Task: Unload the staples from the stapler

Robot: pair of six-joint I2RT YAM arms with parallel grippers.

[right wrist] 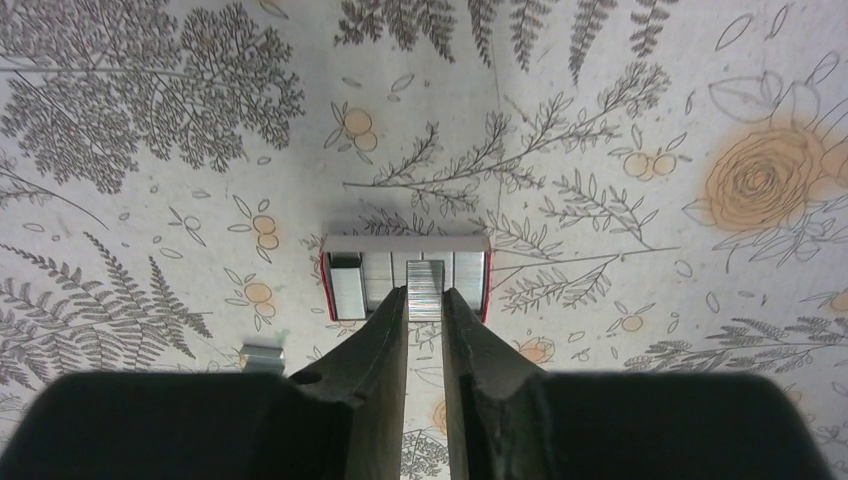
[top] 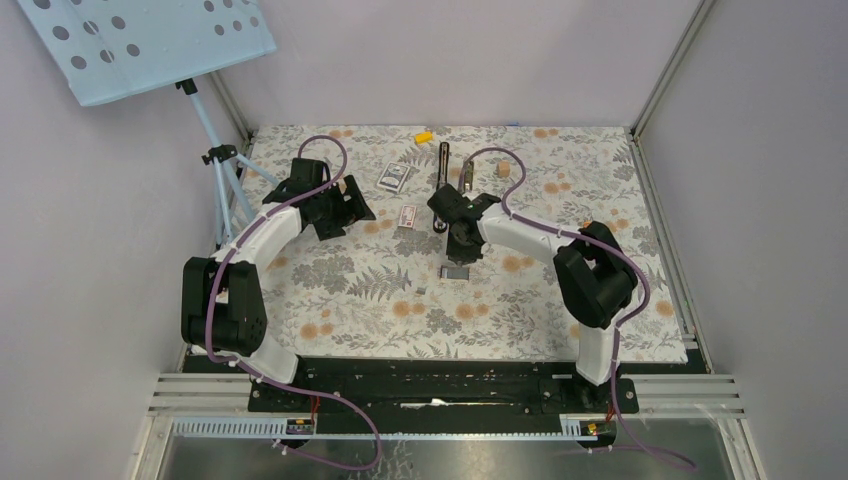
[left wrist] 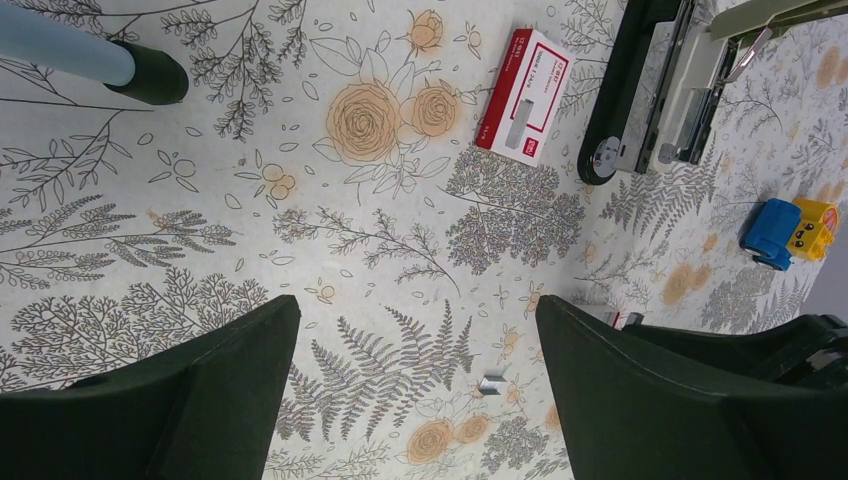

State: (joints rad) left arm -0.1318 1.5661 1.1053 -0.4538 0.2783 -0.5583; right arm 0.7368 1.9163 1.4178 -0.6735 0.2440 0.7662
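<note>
Over floral cloth [top: 350, 300] within grey walls [top: 450, 60]: pinches staples [right wrist: 425, 280] between right gripper [right wrist: 425, 297] tips, above box [right wrist: 345, 285]; holds left gripper [left wrist: 415, 310] spread, stapler [left wrist: 630, 90] beyond.

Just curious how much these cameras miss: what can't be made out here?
Stapler: left wrist view, far end cut off by the top edge; rail contents unclear.
Staples: right wrist view, right gripper fingertips hide whether they're pinched.
Red box: top view, print too small.
</note>
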